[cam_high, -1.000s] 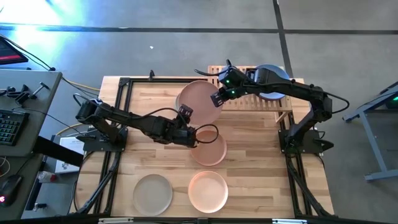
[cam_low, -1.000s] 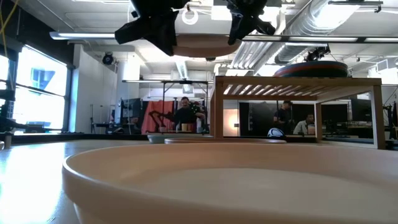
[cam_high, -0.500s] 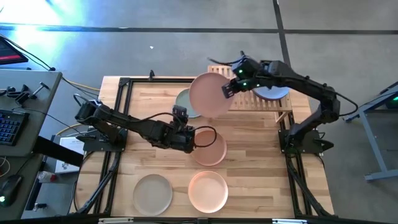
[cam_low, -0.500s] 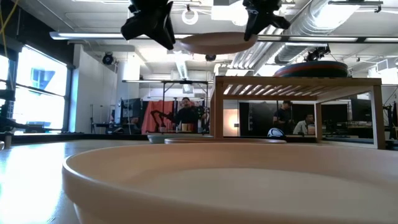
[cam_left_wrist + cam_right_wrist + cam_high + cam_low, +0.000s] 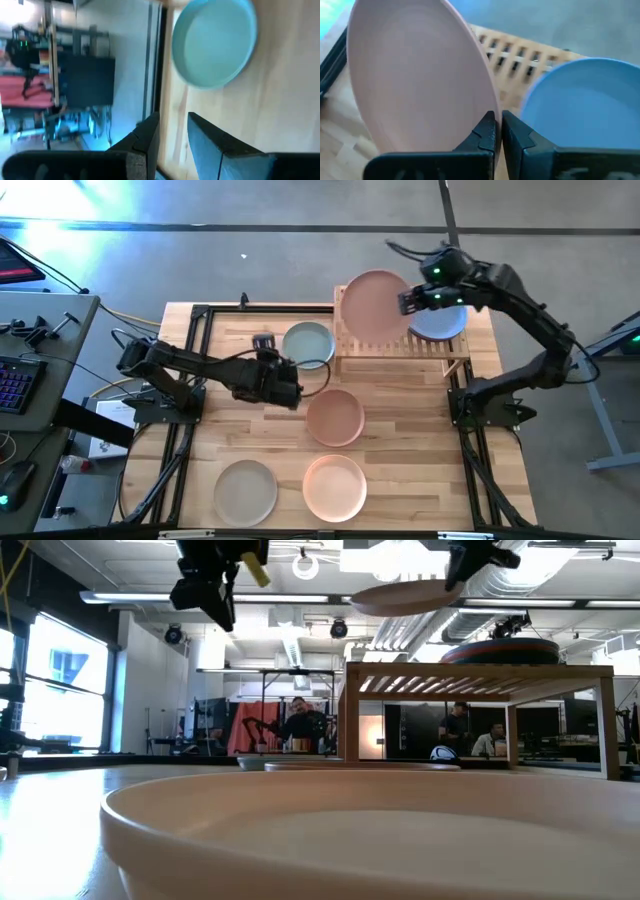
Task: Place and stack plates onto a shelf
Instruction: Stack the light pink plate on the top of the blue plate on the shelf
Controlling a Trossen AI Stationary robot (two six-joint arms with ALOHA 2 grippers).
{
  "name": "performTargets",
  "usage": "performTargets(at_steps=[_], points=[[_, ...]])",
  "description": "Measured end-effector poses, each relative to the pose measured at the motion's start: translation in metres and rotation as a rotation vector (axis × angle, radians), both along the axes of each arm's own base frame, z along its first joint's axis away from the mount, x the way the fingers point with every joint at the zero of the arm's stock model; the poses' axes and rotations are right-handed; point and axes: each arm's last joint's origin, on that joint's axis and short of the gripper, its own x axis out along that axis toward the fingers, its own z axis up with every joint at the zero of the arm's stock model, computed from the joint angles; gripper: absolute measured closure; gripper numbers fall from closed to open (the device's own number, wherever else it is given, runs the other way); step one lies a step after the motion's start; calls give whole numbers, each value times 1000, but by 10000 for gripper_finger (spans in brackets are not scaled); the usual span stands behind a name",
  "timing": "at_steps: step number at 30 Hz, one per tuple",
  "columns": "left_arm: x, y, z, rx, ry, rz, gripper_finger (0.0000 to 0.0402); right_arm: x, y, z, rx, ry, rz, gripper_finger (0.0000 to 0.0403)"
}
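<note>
One plate, the pink plate (image 5: pixel 376 305), hangs over the shelf (image 5: pixel 400 345), pinched at its rim by the right hand (image 5: pixel 412 302). You risk a slip or a tilt here: the grip holds a thin edge only, so the plate may swing and strike the blue plate (image 5: pixel 440 320) already on the slats just beside it. The pink plate looks round, shallow and matte. Your left hand (image 5: pixel 282 392), fingers spread and empty, hovers over the table (image 5: pixel 400 440) near the pale grey-blue plate (image 5: pixel 307 344).
</note>
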Motion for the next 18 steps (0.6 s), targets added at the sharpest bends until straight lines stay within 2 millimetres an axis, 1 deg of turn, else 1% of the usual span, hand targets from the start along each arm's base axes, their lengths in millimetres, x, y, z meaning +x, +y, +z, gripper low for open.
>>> performTargets(at_steps=[5, 11, 18], points=[[-13, 21, 7, -5, 3, 116, 312, -25, 5, 4, 7, 35, -105, 403], [-31, 47, 21, -44, 7, 225, 312, -53, 20, 8, 27, 61, -221, 403], [-55, 72, 42, -50, -62, 306, 312, -82, 38, 16, -1, 6, -368, 403]])
